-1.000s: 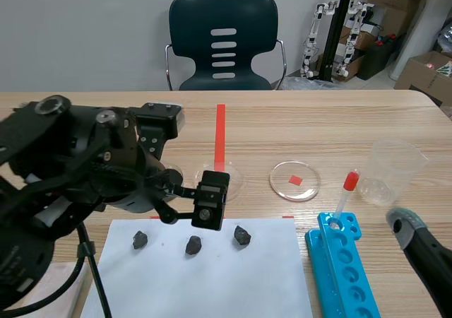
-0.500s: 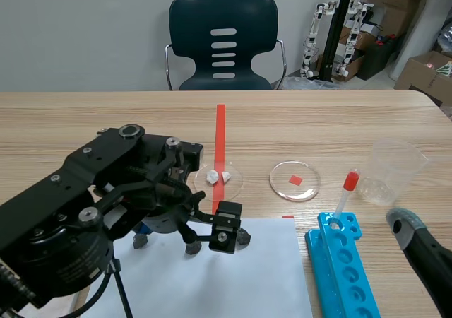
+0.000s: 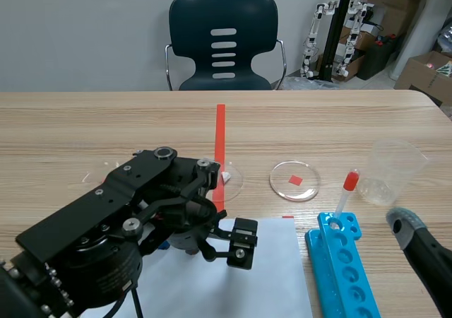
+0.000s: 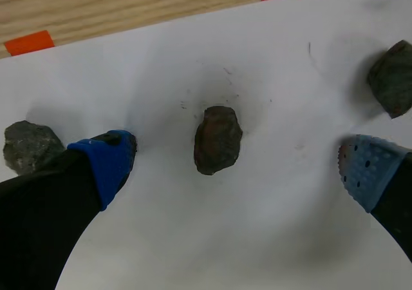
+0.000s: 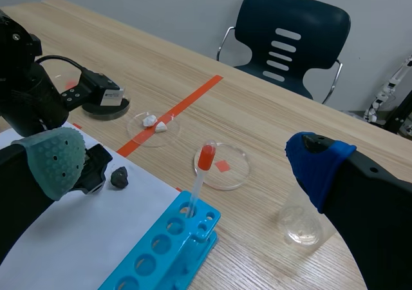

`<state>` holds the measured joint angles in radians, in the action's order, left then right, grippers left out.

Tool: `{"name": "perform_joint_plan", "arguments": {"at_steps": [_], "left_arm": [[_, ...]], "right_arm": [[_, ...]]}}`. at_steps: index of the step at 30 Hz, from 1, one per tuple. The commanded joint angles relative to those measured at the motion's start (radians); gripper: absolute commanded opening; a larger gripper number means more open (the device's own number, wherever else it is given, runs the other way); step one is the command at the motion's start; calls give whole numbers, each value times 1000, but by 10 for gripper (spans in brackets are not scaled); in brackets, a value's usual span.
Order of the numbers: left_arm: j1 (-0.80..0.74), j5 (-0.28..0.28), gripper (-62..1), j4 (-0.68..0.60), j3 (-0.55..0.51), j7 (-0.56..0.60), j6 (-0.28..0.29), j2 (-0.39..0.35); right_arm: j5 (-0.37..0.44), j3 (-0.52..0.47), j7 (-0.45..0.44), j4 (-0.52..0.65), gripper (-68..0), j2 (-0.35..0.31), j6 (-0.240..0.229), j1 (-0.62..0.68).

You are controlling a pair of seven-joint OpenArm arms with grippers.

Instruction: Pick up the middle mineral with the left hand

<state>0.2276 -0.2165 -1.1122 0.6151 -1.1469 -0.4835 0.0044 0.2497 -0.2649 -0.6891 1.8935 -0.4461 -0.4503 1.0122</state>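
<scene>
Wooden surface [image 4: 129, 6] and white paper sheet [image 4: 193, 238] are carrying the middle mineral [image 4: 217, 139], which is lying centred inside the wide gap of the released left pincer [image 4: 236, 166]; looking small, rigid, rough and likely light, it is inviting a grip across its narrower flanks.

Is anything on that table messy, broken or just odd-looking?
Nothing broken or spilled. Only the white paper looks grubby: dark smudges ring the middle mineral, which lies between the open left fingers.
</scene>
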Motion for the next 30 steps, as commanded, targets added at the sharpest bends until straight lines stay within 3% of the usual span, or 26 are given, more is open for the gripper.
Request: {"name": "perform_joint_plan", "arguments": {"at_steps": [1,9,17,25,30], "left_arm": [[26,-5,14,6,3,6,-3,4],[42,-15,7,31,3,29,-3,7],[42,-16,-209,32,3,15,-3,6],[41,-15,-213,32,3,-19,-3,6],[41,-15,-286,32,3,-29,-3,6]], "right_arm": [[7,-3,-11,14,4,-11,1,2],[7,-3,-11,14,4,-11,1,2],[7,-3,-11,14,4,-11,1,2],[7,-3,-11,14,4,-11,1,2],[7,-3,-11,14,4,-11,1,2]]}}
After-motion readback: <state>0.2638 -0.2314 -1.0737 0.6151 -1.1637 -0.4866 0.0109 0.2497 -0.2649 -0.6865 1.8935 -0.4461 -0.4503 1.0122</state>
